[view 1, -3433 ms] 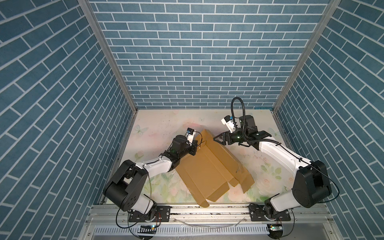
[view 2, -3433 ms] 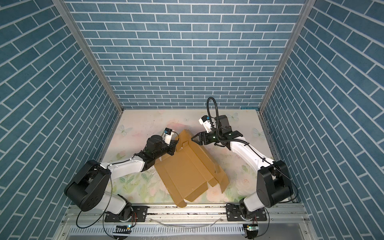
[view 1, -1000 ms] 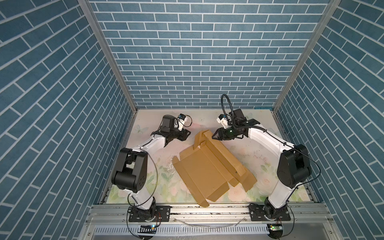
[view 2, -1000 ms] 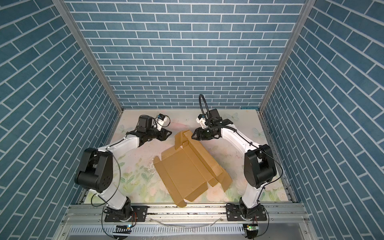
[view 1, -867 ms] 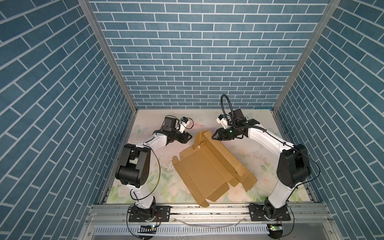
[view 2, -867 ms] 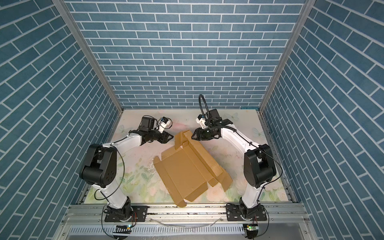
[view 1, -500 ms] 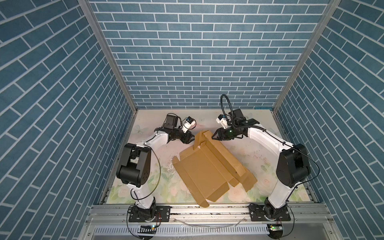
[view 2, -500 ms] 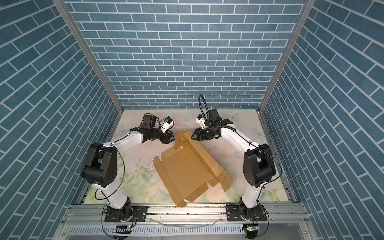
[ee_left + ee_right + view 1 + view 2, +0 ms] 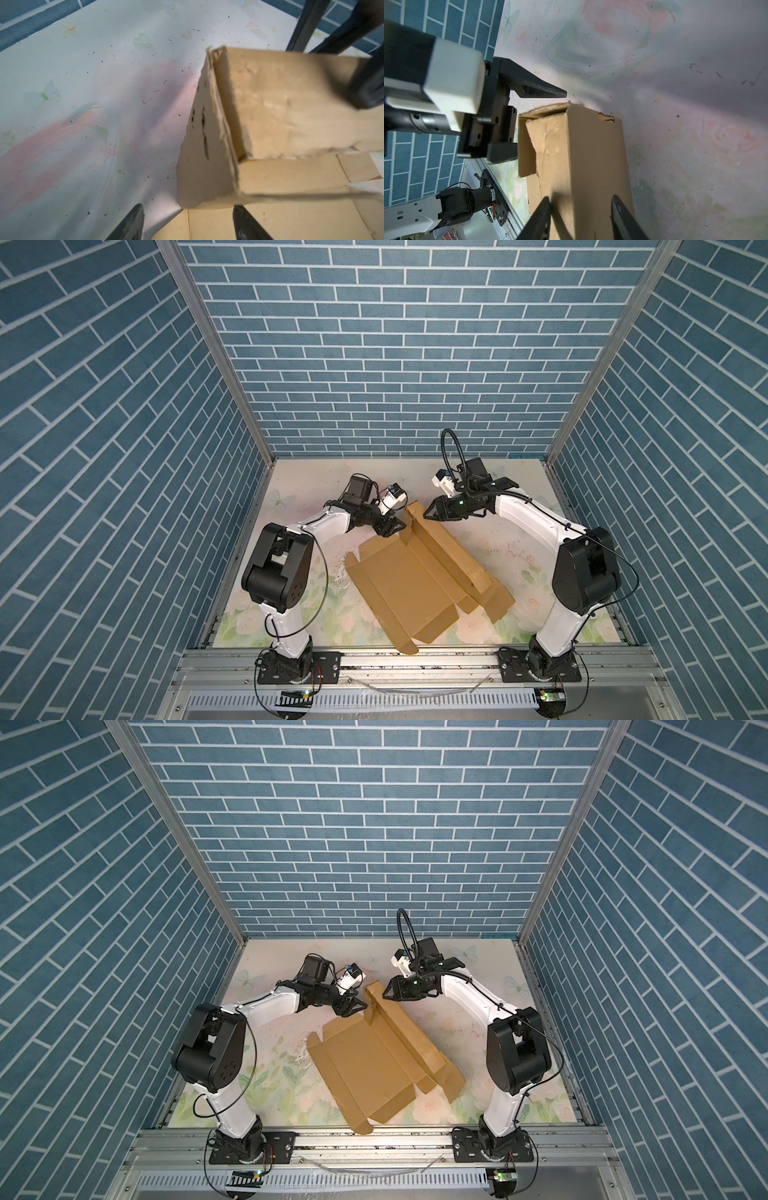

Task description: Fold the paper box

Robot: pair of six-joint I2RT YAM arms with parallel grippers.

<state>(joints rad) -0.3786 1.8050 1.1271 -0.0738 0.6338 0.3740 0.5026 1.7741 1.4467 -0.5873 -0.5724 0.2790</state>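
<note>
The paper box (image 9: 403, 576) looks light, stiff yet crease-prone, best pinched at its raised corner flap (image 9: 203, 145), flanked by the spread, empty left end effector (image 9: 392, 527) and right end effector (image 9: 429, 513).

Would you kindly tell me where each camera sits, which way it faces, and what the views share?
Both top views: high in front, looking down on the paper box, the whole left arm and right arm.
Left wrist: on the left arm, looking past its fingers at the box's raised end.
Right wrist: on the right arm, looking past its fingers at the same end, left gripper opposite.
Shared: that raised end.
</note>
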